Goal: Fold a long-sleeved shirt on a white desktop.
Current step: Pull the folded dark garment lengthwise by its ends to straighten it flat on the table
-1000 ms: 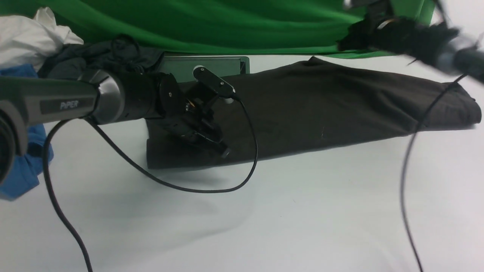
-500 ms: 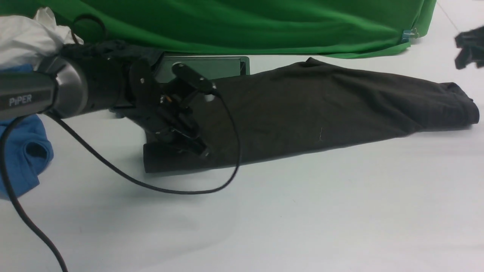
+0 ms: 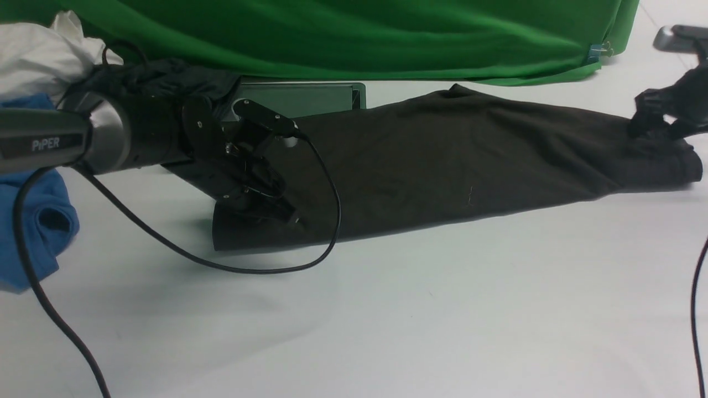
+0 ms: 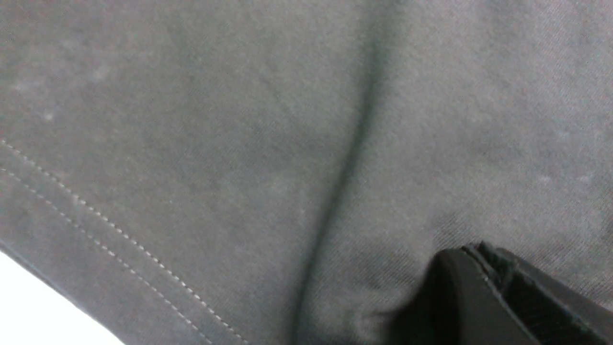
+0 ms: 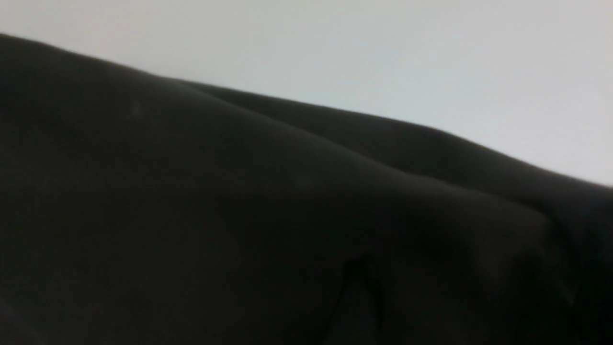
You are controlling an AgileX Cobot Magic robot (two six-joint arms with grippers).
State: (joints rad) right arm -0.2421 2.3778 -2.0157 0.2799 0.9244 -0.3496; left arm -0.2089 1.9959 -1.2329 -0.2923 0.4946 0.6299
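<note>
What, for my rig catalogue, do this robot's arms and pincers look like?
The left arm is a grey tube with a PiPER marking, a silvery collar and a black wrist, ending in the black left pincer; a black cable loops from it. The right pincer is black, under a grey block, with a second black cable.

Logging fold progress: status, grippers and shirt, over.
Left gripper shut, tip on left end of long-sleeved shirt. Right gripper open at its right end. Shirt lies as a long band on white desktop. Left arm's cable loops over its near edge.
</note>
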